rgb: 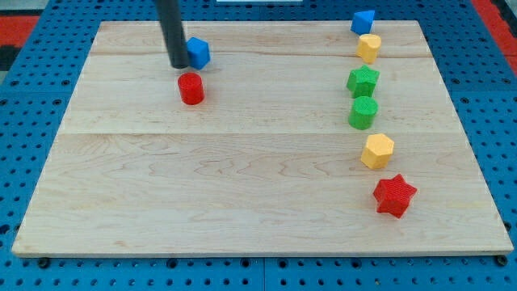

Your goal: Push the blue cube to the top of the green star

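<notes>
The blue cube [198, 52] lies near the view's top left on the wooden board [242, 178]. My tip [178, 65] stands right against the cube's left side, touching or nearly so. The green star [363, 81] lies far off at the view's right, in a column of blocks. A red cylinder [191, 88] sits just below the blue cube and my tip.
In the right column, from top to bottom: a second blue block [363, 22], a yellow block [369, 48], the green star, a green cylinder [363, 112], a yellow hexagonal block [377, 151], a red star [394, 195]. Blue pegboard surrounds the board.
</notes>
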`<state>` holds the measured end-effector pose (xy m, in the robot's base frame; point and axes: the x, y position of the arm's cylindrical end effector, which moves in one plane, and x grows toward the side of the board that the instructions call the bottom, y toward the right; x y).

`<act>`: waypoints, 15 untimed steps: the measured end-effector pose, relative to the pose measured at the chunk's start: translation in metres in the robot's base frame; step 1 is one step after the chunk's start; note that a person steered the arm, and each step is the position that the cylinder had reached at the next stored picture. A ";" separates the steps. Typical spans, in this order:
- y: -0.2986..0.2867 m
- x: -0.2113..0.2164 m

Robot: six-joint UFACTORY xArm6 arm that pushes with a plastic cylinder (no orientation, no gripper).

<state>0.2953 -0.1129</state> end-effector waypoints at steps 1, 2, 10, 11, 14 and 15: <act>0.019 -0.018; 0.020 -0.039; 0.130 -0.009; 0.148 0.001; 0.131 0.036; 0.166 0.026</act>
<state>0.3209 0.0526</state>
